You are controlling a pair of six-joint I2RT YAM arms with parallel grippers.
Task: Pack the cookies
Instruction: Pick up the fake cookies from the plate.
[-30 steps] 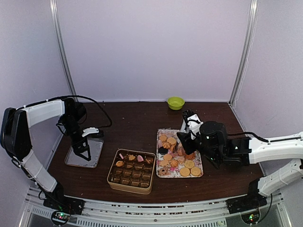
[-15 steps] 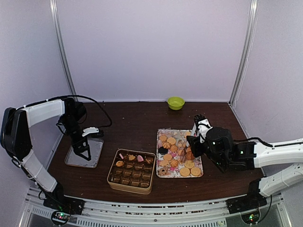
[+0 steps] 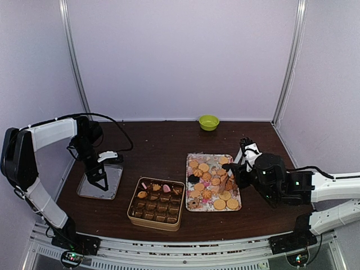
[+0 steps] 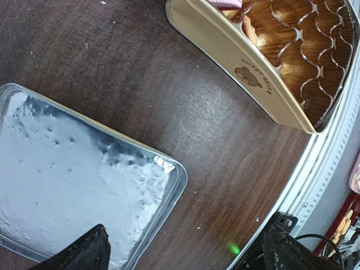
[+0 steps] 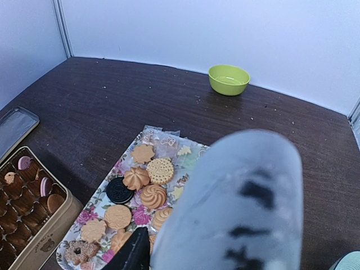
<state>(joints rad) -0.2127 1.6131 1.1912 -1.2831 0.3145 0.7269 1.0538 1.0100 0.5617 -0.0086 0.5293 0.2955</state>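
Near the front edge of the table (image 3: 163,149), a tan box (image 3: 153,223) of brown paper cups (image 3: 163,208) holds a few cookies (image 3: 143,194) in its far row. Just beside it on the right, most cookies lie on a flowery tray (image 3: 187,169). The right gripper (image 3: 230,173) hangs over the tray's right side; I cannot tell if it holds anything. On the left, the left gripper (image 3: 97,180) is wide open and empty above a shiny lid (image 3: 114,183). A green bowl (image 3: 208,122) sits far back.
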